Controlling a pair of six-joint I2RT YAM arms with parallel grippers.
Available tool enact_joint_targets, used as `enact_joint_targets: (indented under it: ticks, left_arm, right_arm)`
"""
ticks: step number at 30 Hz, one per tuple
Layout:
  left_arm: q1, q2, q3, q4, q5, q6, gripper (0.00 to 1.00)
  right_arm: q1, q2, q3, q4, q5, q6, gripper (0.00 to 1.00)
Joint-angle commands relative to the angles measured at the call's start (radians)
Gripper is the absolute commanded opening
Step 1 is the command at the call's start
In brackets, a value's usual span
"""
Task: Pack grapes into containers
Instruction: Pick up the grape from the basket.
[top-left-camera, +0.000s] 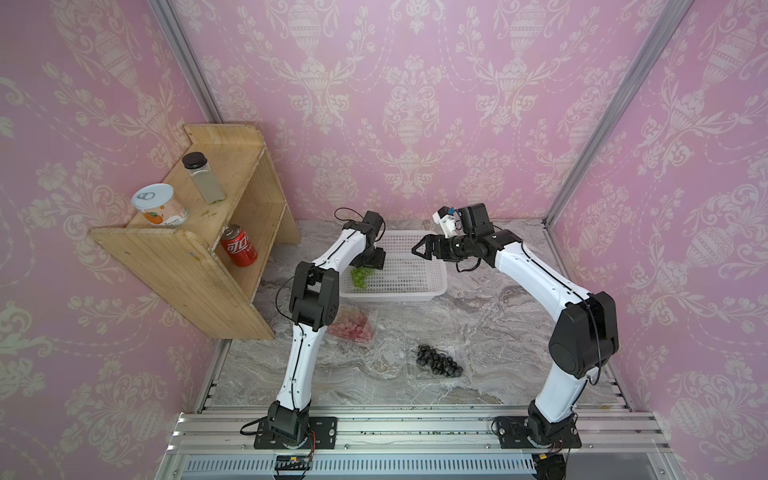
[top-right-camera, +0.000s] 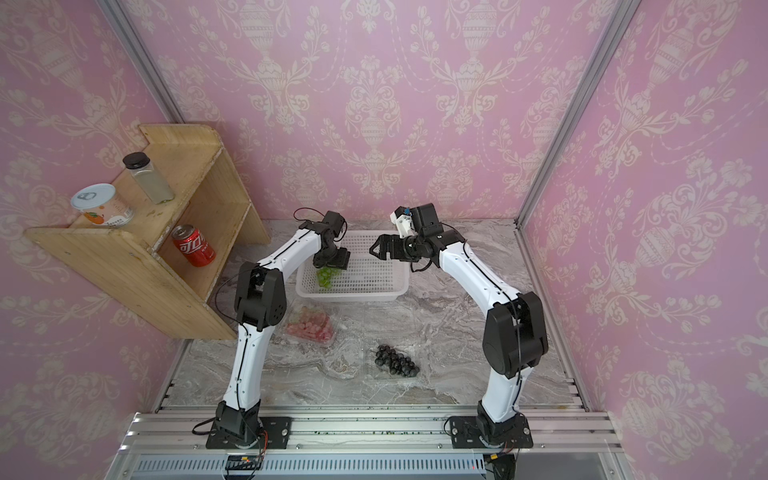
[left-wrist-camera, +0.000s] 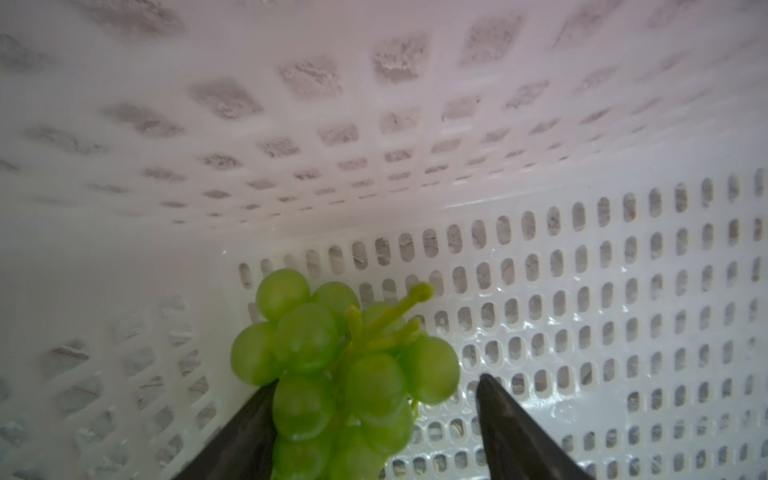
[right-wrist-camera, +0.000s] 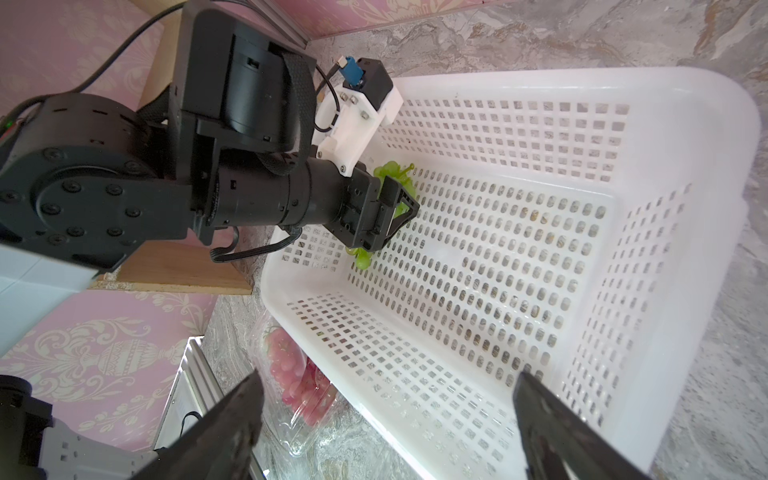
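A light green bunch of grapes (top-left-camera: 360, 276) (left-wrist-camera: 345, 374) lies in the near left corner of the white perforated basket (top-left-camera: 395, 295). My left gripper (top-left-camera: 368, 266) (left-wrist-camera: 376, 382) reaches down into the basket, open around this bunch. One finger touches the berries and a gap shows at the other. My right gripper (top-left-camera: 417, 249) (right-wrist-camera: 388, 378) hovers open over the basket's right part, holding nothing. Red-pink grapes (top-left-camera: 351, 326) (right-wrist-camera: 291, 374) lie in a clear container (top-left-camera: 370, 332) in front of the basket. A dark bunch (top-left-camera: 438, 360) lies in another clear container (top-right-camera: 374, 374) further right.
A wooden shelf (top-left-camera: 208, 257) stands at the left against the wall. It holds a red can (top-left-camera: 238, 245), a tin (top-left-camera: 160, 205) and a bottle (top-left-camera: 203, 176). An aluminium rail (top-left-camera: 415, 432) with both arm bases runs along the front edge.
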Motion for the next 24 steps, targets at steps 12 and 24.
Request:
enact_joint_targets:
  ticks: [12, 24]
  left_arm:
    - [0.013, 0.018, -0.045, -0.021, 0.017, 0.021, 0.43]
    - [0.014, -0.089, -0.065, 0.039, 0.023, -0.005, 0.0]
  right_arm:
    - [-0.007, -0.009, 0.004, -0.009, -0.013, 0.03, 0.93]
    - [-0.006, -0.045, -0.019, -0.014, -0.007, 0.036, 0.93]
